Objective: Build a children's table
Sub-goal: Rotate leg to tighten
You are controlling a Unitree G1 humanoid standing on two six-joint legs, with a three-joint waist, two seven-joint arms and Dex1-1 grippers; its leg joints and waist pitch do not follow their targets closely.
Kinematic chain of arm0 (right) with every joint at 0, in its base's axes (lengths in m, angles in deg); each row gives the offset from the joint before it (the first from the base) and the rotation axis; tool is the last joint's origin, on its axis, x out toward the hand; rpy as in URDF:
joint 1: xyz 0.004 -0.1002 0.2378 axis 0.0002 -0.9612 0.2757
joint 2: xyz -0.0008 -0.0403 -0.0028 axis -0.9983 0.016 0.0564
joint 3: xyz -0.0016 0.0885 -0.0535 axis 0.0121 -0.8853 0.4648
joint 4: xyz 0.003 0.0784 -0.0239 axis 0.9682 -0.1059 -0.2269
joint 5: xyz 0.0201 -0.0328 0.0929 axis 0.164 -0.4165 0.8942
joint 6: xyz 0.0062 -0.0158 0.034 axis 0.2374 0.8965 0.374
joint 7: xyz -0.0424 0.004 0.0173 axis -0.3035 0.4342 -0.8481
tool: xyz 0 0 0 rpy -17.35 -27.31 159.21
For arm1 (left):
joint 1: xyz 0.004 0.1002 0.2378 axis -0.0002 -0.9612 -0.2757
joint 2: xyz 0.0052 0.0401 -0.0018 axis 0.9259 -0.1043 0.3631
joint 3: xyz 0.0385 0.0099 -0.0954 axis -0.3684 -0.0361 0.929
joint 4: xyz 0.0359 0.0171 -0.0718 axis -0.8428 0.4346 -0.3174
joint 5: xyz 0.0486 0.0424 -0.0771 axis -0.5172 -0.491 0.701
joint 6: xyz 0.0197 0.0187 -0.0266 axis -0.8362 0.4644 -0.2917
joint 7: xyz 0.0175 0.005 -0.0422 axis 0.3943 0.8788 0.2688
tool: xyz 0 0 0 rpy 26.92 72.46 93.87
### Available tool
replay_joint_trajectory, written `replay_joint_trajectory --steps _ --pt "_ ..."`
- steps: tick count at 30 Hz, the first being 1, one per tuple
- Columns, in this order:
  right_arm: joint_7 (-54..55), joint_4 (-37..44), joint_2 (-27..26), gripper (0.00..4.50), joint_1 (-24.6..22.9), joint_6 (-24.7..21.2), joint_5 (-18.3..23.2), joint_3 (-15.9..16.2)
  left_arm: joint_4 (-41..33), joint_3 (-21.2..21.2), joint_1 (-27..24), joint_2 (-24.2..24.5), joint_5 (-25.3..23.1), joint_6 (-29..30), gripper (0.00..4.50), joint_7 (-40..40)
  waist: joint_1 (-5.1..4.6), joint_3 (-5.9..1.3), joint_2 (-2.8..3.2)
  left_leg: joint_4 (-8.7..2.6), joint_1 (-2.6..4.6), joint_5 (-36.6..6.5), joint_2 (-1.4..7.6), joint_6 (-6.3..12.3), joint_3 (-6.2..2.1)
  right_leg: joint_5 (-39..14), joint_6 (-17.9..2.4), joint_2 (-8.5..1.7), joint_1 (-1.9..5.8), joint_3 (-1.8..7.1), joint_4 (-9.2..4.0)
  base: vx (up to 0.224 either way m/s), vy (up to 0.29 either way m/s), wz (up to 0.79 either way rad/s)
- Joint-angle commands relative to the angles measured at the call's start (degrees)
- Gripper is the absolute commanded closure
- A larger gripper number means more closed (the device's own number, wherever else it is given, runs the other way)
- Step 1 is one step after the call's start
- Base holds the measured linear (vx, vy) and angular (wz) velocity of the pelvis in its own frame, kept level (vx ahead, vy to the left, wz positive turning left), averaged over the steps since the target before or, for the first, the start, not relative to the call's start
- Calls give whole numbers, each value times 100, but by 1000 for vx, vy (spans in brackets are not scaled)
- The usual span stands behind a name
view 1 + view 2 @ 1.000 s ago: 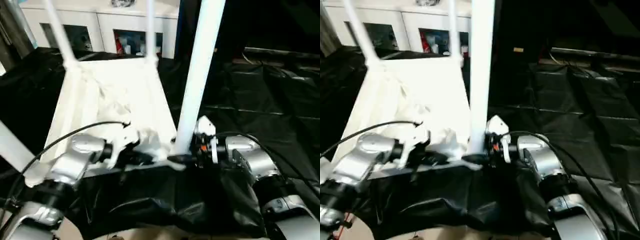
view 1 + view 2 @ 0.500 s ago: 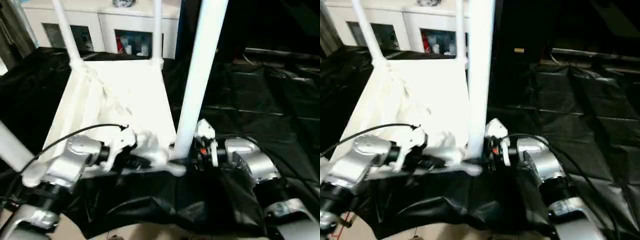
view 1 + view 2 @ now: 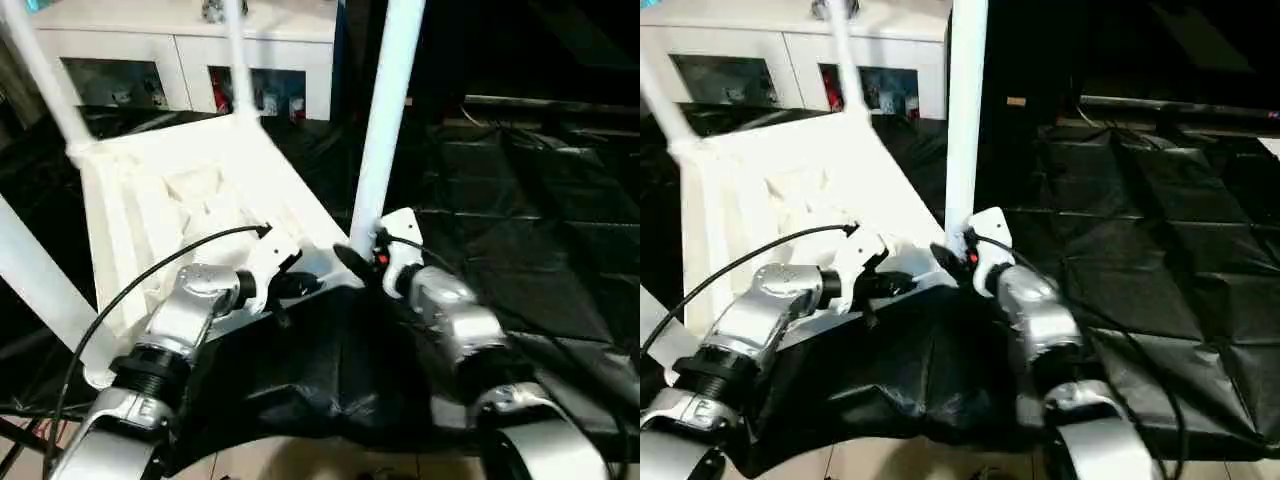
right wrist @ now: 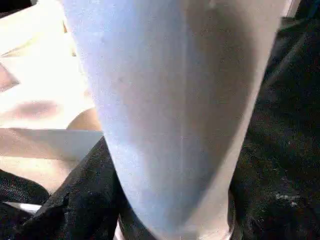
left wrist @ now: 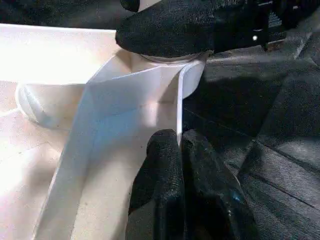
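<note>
The children's table lies upside down: its white ribbed tabletop (image 3: 180, 190) rests on black sheeting with its legs pointing up. At the near right corner stands a thick white leg (image 3: 385, 110). My right gripper (image 3: 358, 258) is shut on that leg's base; in the right wrist view the leg (image 4: 175, 100) sits between black fingers (image 4: 70, 210). My left gripper (image 3: 300, 285) is shut on the tabletop's thin rim (image 5: 182, 100) just beside that corner, pinching it between its fingertips (image 5: 165, 150). Two thinner-looking legs (image 3: 45, 80) (image 3: 237, 55) rise at the far corners.
Another leg (image 3: 40, 290) slants up at the near left, close to my left forearm. A white cabinet (image 3: 180, 60) with glass doors stands behind the table. Crinkled black sheeting (image 3: 520, 200) covers the floor to the right and bunches under my arms.
The view has swung. The tabletop's far end now points further left, and the near right corner with both grippers sits nearer the picture's middle. Both grips have stayed on.
</note>
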Motion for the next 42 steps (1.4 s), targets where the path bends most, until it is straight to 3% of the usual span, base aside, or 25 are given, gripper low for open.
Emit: replay_joint_trajectory --steps 1,2,5,6,11,14,16,19,24,25,29,36,42 --pt "-640 -58 -560 164 7 -106 -39 533 -181 -240 231 -437 141 -110 450 29 19 -313 7 -411 -55 -1568 -100 96 82 -1931 -979 -207 329 91 -491 0 0 0" --pt "-868 47 -526 130 -18 -246 105 495 -235 -258 192 -398 161 -130 450 -34 22 -315 18 -412 -54 -1515 -94 116 84 -1787 -1032 -209 333 95 -478 0 0 0" --pt "-1310 235 -333 118 -84 -275 136 616 -332 -304 108 -275 214 -151 450 -281 26 -315 22 -410 -61 -1468 -91 159 88 -1636 -1105 -211 354 95 -463 0 0 0" --pt "-1493 309 -253 87 -112 -285 149 662 -371 -324 78 -231 232 -138 450 -376 26 -315 21 -408 -60 -1472 -89 166 89 -1630 -1120 -215 358 95 -464 0 0 0" --pt "-2589 743 252 87 -277 -475 309 867 -575 -385 -73 33 312 -96 450 -853 27 -330 28 -398 -72 -1309 -74 266 89 -1264 -1260 -217 383 95 -425 0 0 0" --pt "-3460 1141 734 87 -446 -478 394 1040 -642 -379 -149 266 362 -244 450 -1172 73 -347 26 -368 -44 -1155 -57 371 108 -827 -1388 -207 383 97 -389 0 0 0" --pt "-3555 1167 774 87 -449 -557 413 1026 -642 -377 -153 297 355 -259 450 -1211 96 -352 30 -362 -51 -1031 -59 421 115 -575 -1488 -205 393 92 -359 0 0 0" --pt "-4098 1338 1029 87 -504 -792 486 1052 -776 -394 -240 497 449 -309 450 -1633 170 -337 26 -367 -39 -1070 -45 396 122 -727 -1486 -215 406 85 -359 0 0 0" --pt "-4638 1641 1357 87 -597 -1078 562 1223 -806 -470 -335 806 367 -516 450 -1967 209 -315 34 -385 -26 -1256 -32 320 124 -1101 -1384 -219 377 83 -392 0 0 0" --pt "-4683 1671 1401 110 -612 -1073 554 1254 -809 -476 -345 850 375 -529 450 -2026 217 -314 31 -386 -24 -1274 -33 304 120 -1174 -1352 -222 380 86 -401 0 0 0" --pt "-4813 1735 1461 128 -648 -1147 510 1287 -862 -479 -381 952 437 -526 450 -2204 232 -317 18 -389 -27 -1282 -40 224 120 -1381 -1260 -230 369 101 -411 0 0 0" --pt "-4967 1959 1523 186 -714 -1427 598 1395 -1048 -565 -502 1125 568 -396 450 -2569 257 -332 32 -383 -35 -1082 -35 233 118 -966 -1327 -217 378 92 -361 0 0 0" --pt "-4629 1930 1362 194 -787 -1386 522 1336 -914 -504 -425 930 518 -435 450 -2233 258 -325 18 -379 -29 -1152 -48 201 126 -1094 -1301 -219 375 100 -383 0 0 0"
